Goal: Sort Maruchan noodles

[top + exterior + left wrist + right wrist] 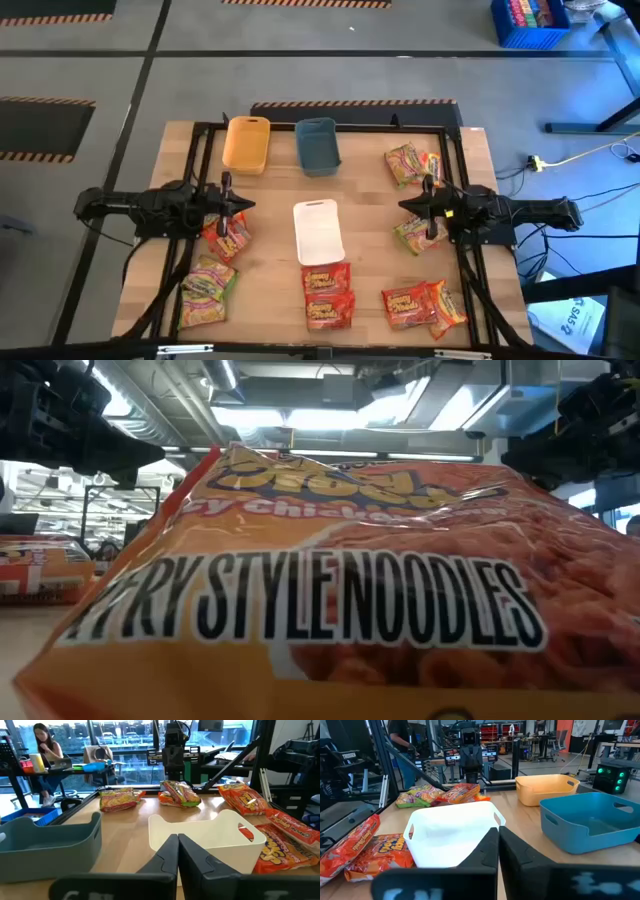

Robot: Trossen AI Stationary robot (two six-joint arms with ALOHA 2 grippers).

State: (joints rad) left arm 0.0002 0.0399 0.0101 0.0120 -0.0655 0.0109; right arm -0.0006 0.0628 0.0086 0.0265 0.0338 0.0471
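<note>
High view: left gripper (243,204) and right gripper (406,205) flank the white tray (318,232), both clenched, empty; noodle packets (327,294) below it seemingly lie lengthwise across.

free: bare wood beside white tray (318,232) | blocked: noodle packets (327,294) at front edge

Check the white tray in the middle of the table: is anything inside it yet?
The white tray looks empty: both wrist views show bare white walls and floor. The nearest part of its floor is hidden behind the closed fingers. Red packets lie just outside it.
</note>
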